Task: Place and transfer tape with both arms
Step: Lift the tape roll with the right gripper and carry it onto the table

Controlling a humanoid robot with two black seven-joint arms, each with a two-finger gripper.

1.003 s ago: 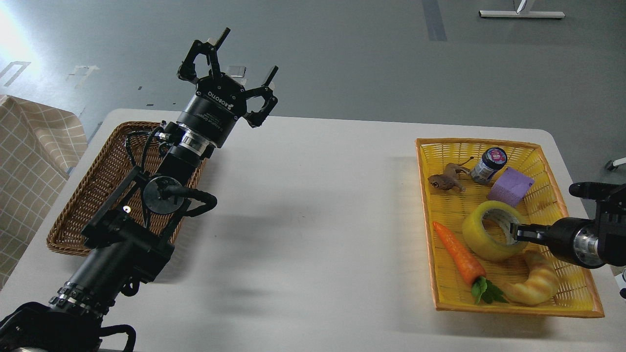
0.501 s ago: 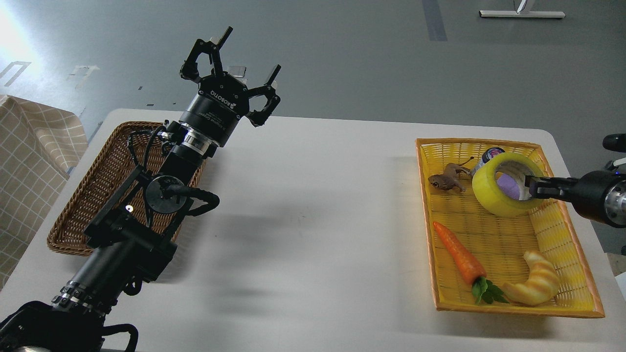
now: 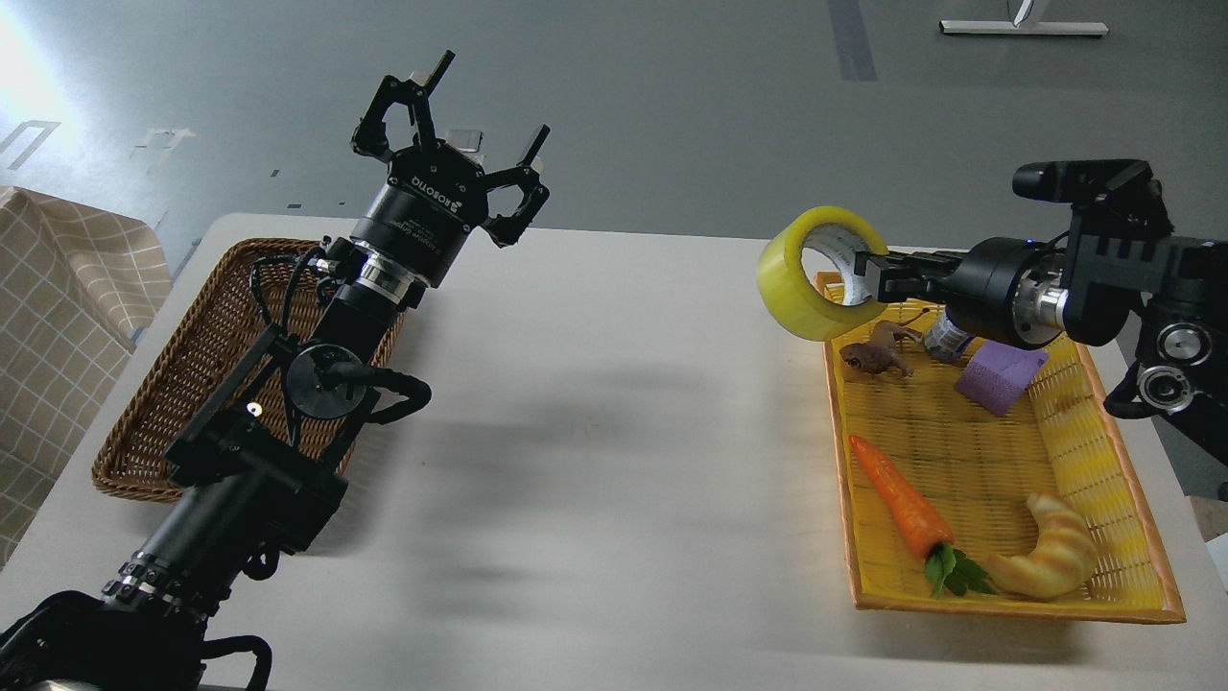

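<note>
The tape, a wide translucent yellow roll with a whitish core, hangs in the air above the far left corner of the yellow basket. My right gripper comes in from the right and is shut on the roll's wall, one finger inside the ring. My left gripper is open and empty, raised above the table's far edge beside the brown wicker basket.
The yellow basket holds a carrot toy, a croissant toy, a purple block, a small brown animal figure and a jar partly hidden behind my right gripper. The white table lies between the baskets.
My right gripper has lifted the tape out of the yellow basket and carried it up and to the left. The left arm has barely moved.
</note>
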